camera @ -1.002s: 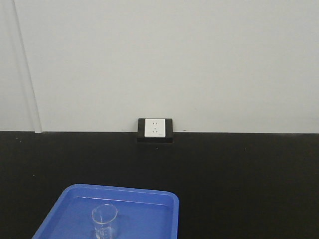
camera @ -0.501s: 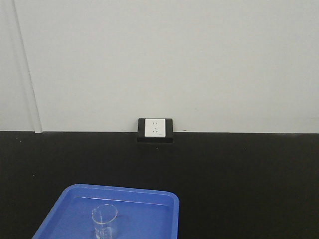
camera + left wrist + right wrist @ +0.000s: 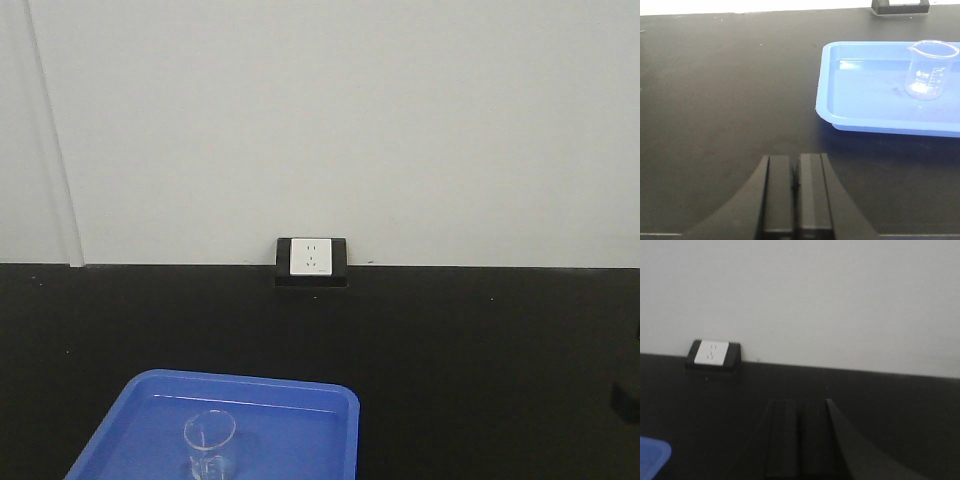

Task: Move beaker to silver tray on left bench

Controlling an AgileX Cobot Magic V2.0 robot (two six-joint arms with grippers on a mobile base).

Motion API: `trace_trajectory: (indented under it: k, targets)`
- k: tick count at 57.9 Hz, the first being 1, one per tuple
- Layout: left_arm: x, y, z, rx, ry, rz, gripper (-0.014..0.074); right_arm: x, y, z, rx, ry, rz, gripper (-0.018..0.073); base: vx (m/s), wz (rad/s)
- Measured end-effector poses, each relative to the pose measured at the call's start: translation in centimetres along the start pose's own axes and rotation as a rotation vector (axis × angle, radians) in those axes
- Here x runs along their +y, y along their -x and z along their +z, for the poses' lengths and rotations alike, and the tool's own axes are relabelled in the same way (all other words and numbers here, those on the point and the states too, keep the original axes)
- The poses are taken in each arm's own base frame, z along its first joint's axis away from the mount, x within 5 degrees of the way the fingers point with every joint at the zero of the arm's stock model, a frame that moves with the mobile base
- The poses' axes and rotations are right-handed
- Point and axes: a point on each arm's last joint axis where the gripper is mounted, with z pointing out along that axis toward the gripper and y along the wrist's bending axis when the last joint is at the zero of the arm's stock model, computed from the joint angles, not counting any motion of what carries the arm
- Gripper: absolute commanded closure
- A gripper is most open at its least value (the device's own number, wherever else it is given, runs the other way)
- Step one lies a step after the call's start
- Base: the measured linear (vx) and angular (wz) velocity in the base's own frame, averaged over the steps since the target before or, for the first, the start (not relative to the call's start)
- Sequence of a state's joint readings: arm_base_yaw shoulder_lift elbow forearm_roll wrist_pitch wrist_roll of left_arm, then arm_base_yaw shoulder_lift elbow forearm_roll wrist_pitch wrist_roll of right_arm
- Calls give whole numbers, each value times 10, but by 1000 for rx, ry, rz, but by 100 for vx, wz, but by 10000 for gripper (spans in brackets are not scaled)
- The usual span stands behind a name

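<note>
Two grippers, both empty. Your left gripper has its fingers pressed together over the black worktop, left of the blue tray. The beaker stands upright inside that tray. The socket box sits at the wall further back. Your right gripper is closed too, though that view is blurry.

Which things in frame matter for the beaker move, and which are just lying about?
Job:
beaker, upright
silver tray, not in view

Lying about:
blue tray, holding the beaker
socket box, at the wall
black worktop
</note>
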State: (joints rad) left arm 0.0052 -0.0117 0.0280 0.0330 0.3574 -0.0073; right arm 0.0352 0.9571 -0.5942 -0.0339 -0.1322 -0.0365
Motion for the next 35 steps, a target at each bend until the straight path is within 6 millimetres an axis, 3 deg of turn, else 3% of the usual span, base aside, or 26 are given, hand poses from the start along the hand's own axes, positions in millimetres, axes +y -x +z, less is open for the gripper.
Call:
trace_trajectory:
  k: [11,20,27,35]
  targets:
    - [0,0,0,0,0,0,595,2,-29,34,137,10,1,549,0,0]
    - [0,0,0,0,0,0,595,2,-31,38,134,11,1,461,0,0]
    - [0,0,0,0,0,0,595,2,-29,39,121,10,1,322,0,0]
    - [0,0,0,0,0,0,595,2,-29,39,122,7,16,92,0,0]
